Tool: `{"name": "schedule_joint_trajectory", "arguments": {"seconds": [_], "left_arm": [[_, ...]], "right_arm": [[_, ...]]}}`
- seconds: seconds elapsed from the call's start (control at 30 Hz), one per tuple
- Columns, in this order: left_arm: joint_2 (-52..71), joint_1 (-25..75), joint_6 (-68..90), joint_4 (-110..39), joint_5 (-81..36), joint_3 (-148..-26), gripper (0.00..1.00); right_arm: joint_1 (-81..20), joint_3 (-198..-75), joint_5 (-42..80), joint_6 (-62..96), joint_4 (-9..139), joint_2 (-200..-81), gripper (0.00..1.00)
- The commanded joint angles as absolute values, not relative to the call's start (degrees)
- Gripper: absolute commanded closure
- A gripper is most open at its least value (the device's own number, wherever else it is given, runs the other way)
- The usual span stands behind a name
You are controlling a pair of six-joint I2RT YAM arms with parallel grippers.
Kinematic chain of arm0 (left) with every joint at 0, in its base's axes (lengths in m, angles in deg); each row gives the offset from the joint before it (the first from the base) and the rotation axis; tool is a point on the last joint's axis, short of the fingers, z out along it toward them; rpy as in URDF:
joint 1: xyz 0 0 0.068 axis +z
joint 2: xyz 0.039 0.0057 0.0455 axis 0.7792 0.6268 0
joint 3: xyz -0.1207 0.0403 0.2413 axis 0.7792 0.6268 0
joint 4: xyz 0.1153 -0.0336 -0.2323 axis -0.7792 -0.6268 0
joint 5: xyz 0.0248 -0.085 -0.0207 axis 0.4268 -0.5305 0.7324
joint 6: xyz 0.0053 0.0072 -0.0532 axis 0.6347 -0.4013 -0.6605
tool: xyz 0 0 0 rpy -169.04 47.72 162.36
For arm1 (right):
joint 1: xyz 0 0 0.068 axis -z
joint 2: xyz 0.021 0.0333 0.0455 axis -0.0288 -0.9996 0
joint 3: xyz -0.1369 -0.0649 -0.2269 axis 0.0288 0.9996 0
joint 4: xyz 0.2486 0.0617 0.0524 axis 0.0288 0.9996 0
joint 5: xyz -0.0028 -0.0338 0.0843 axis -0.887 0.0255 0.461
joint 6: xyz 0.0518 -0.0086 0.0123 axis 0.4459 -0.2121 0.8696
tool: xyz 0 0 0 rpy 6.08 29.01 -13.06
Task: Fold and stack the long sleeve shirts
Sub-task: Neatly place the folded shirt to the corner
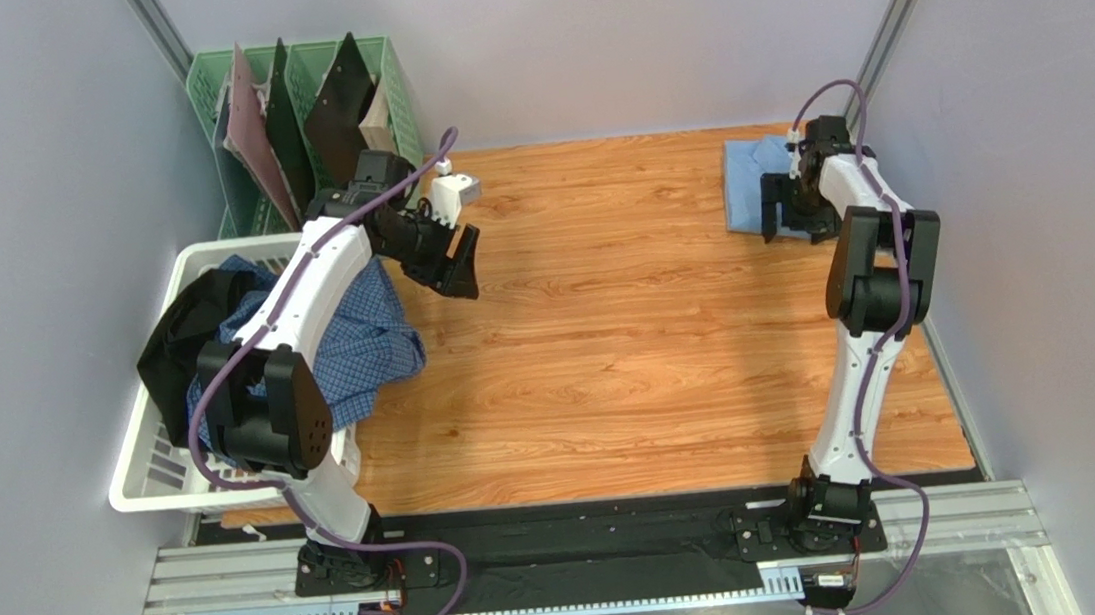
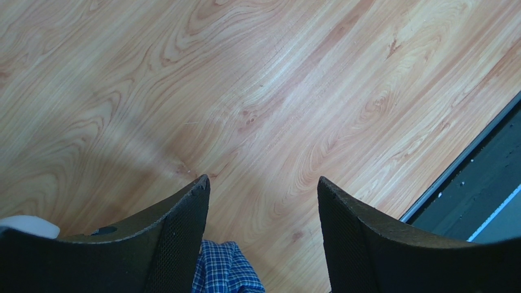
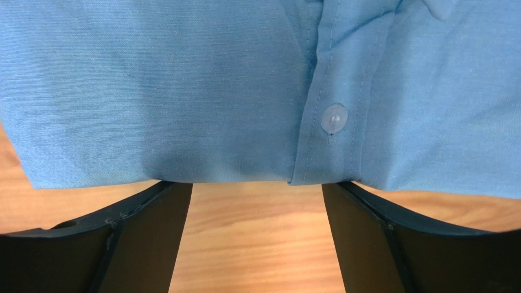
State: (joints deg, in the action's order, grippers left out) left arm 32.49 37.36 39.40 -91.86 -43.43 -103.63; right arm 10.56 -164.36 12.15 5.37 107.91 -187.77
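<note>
A blue-and-white checked shirt (image 1: 362, 348) lies crumpled in the white basket (image 1: 162, 473) at the left and hangs over its right rim. A bit of it shows low in the left wrist view (image 2: 223, 271). My left gripper (image 1: 456, 264) is open and empty above the bare table, right of the basket (image 2: 263, 180). A folded light blue shirt (image 1: 760, 174) lies at the far right of the table. My right gripper (image 1: 782, 217) is open at its near edge. In the right wrist view (image 3: 257, 183) the fingertips meet the shirt's hem (image 3: 183, 91), with only table between them.
A green rack (image 1: 396, 81) with dark and brown boards stands at the back left. A black garment (image 1: 187, 335) lies in the basket beside the checked shirt. A black strip (image 1: 605, 521) runs along the table's near edge. Grey walls close in both sides.
</note>
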Motion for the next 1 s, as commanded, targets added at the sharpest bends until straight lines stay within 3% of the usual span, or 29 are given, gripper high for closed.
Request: {"name": "schedule_joint_trajectory", "arguments": {"seconds": [0.0,0.53,0.63,0.77,0.97], "left_arm": [[31.9,37.9,39.6,-93.1,-42.7,-106.7,0.29],[34.6,38.0,41.7,-98.4,-40.5,-111.0,0.26],[34.2,38.4,41.2,-99.0,-41.7,-112.6,0.23],[34.7,38.5,39.9,-99.3,-47.2,-119.6,0.06],[37.3,38.4,34.2,-99.1,-49.0,-130.6,0.01]], "right_arm": [[12.0,-169.2,12.3,-0.2,105.8,-191.3,0.15],[12.2,-183.1,16.2,-1.3,105.8,-199.4,0.14],[12.4,-181.3,16.6,-2.5,106.6,-196.2,0.13],[12.7,-177.2,18.3,-5.6,108.5,-182.7,0.09],[11.8,-176.7,26.4,-6.4,116.0,-169.2,0.04]]}}
